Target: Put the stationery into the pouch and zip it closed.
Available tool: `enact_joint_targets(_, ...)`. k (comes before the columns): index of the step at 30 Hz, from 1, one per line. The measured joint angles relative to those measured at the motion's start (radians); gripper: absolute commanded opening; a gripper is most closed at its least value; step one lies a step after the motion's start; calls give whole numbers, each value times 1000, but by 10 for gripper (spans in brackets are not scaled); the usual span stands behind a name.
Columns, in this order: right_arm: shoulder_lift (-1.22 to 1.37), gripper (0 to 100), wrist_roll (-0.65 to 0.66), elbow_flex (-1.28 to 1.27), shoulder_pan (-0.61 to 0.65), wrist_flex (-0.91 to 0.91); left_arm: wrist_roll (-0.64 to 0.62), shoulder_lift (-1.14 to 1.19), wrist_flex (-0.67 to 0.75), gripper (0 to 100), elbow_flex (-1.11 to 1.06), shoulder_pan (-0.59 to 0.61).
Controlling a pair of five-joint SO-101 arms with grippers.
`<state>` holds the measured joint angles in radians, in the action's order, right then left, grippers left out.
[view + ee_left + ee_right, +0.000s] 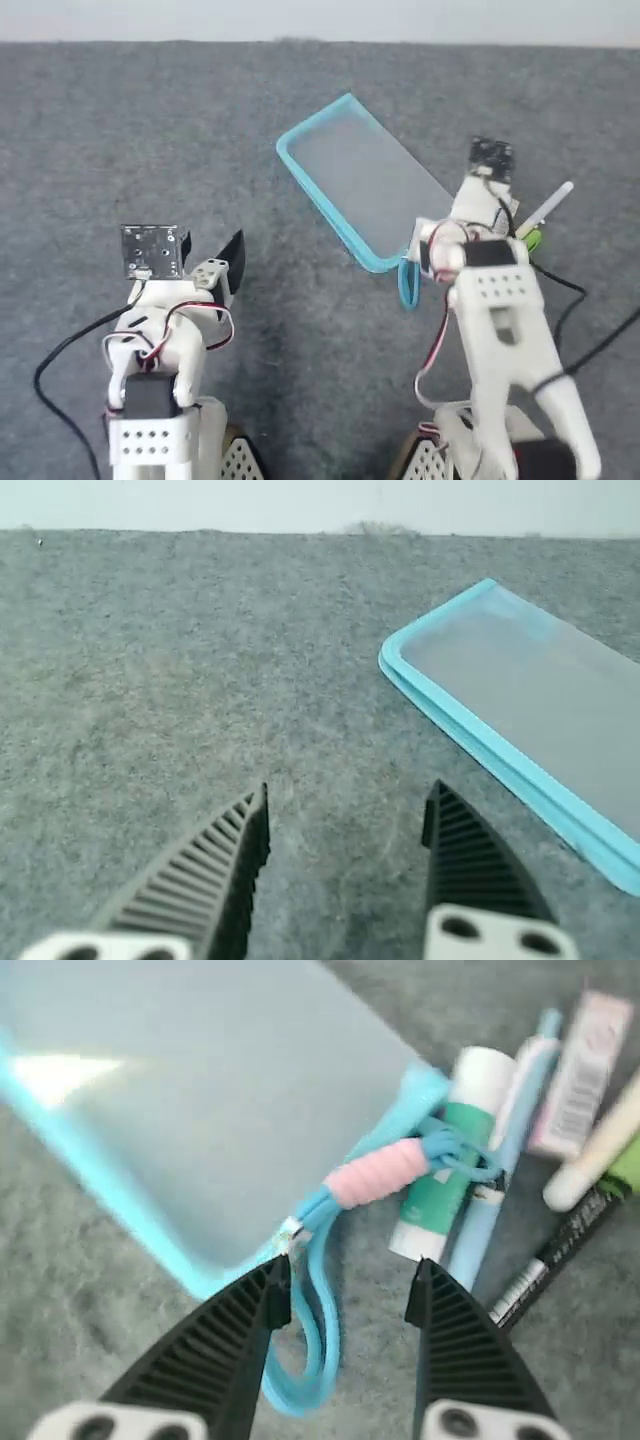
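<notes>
Pouch (365, 180) flat on grey mat (150, 130), mid-table, lying diagonal. Stationery (545, 210) outside it, bunched at its near corner: glue stick (450, 1160), blue pen (480, 1230), black marker (550, 1260), pink eraser (585, 1060). My right gripper (350, 1270) is part open, straddling the blue strap (325, 1330), gripping nothing. Left gripper (345, 805) likewise part open over mat, apart from pouch.

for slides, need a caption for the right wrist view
Right gripper open over the blue cord loop of the translucent turquoise-edged pouch, green-and-white glue stick beside it.
</notes>
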<state>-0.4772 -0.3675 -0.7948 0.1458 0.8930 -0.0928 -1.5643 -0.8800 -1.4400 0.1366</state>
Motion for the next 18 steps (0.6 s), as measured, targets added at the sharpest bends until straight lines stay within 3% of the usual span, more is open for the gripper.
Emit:
enact_joint_targets(6, 181, 195, -330, 147, -11, 0, 0, 0, 0, 240, 0, 0)
enact_joint_targets(18, 374, 191, -420, 258, -52, 0, 3, 0, 0, 240, 0, 0)
